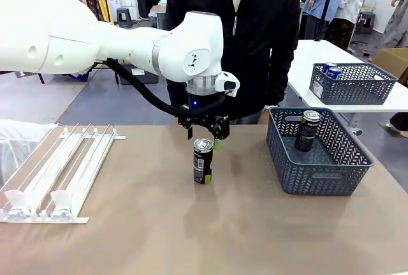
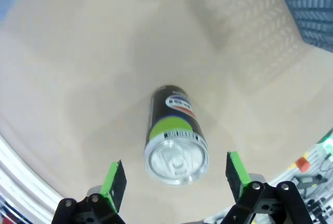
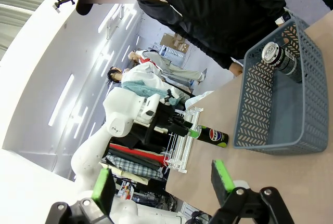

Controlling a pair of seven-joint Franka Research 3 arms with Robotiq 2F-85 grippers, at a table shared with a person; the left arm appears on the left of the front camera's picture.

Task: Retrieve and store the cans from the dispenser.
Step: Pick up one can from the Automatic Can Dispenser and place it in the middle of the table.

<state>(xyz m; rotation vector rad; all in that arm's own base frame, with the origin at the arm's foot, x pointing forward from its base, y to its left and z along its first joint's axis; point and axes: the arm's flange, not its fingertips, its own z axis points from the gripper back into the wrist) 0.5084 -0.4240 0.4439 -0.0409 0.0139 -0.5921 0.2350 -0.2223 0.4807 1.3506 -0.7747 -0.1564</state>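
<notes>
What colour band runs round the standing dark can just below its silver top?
Bright green on the dark drink can, clearest in the left wrist view.

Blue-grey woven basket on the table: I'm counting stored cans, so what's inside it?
The blue-grey woven plastic basket holds one dark can with a silver top, standing upright. Its near wall hides part of the floor.

Blue-grey woven basket (image 1: 319, 176) on tan table (image 1: 159, 224); person in black jacket (image 1: 255, 26) behind.
</notes>
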